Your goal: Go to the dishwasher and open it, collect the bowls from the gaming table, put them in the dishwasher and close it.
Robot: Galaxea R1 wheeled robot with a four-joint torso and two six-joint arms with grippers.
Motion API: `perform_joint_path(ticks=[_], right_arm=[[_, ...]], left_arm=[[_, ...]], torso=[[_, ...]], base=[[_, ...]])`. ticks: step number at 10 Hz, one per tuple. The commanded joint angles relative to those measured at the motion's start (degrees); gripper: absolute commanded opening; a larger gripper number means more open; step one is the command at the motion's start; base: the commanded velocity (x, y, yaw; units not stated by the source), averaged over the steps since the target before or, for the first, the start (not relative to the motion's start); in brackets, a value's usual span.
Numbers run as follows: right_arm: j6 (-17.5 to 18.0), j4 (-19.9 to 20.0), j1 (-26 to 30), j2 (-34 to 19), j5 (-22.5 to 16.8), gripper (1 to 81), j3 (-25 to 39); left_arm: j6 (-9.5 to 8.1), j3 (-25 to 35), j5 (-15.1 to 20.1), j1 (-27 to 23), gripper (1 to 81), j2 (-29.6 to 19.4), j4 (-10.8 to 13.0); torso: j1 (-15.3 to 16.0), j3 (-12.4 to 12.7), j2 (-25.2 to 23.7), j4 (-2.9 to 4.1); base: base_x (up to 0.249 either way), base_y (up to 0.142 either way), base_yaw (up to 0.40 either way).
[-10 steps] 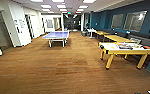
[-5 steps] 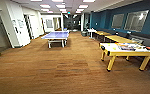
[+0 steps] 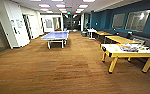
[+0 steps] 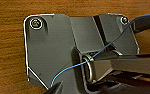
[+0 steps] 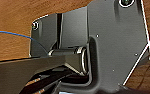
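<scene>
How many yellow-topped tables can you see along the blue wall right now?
2: behind the nearest yellow-legged, white-topped table, a yellow wood-topped table, another farther back; more may be hidden beyond.

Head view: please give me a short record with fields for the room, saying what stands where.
floor: brown wood-look floor
centre, far: blue table-tennis table
right, near: white-topped table with yellow legs, colourful items on its top, too blurred to identify
right, further back: yellow wood-topped tables in a row along the wall
right wall: dark blue wall with windows
left: white walls with doorways
ceiling: rows of lit panels
</scene>
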Motion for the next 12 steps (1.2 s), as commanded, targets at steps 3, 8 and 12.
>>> perform_joint_path(ticks=[3, 8, 12], right_arm=[[0.04, -0.12, 2.43, 0.84, -3.62, 81.1, -2.07], [-0.05, -0.30, 2.17, 1.46, -3.62, 81.1, -2.25], [-0.14, -0.30, 2.17, 1.46, -3.62, 81.1, -2.34]], left_arm=[[-0.28, 0.06, 2.81, -2.19, 81.1, -0.29, -0.31], [-0.28, -0.47, 3.15, -2.28, 81.1, -0.29, -1.54], [-0.20, -0.47, 3.15, -2.28, 81.1, -0.03, -1.19]], torso=[[0.00, 0.00, 0.00, 0.00], [0.00, 0.00, 0.00, 0.00], [0.00, 0.00, 0.00, 0.00]], base=[[0.198, 0.000, 0.000], [0.196, 0.000, 0.000], [0.205, 0.000, 0.000]])
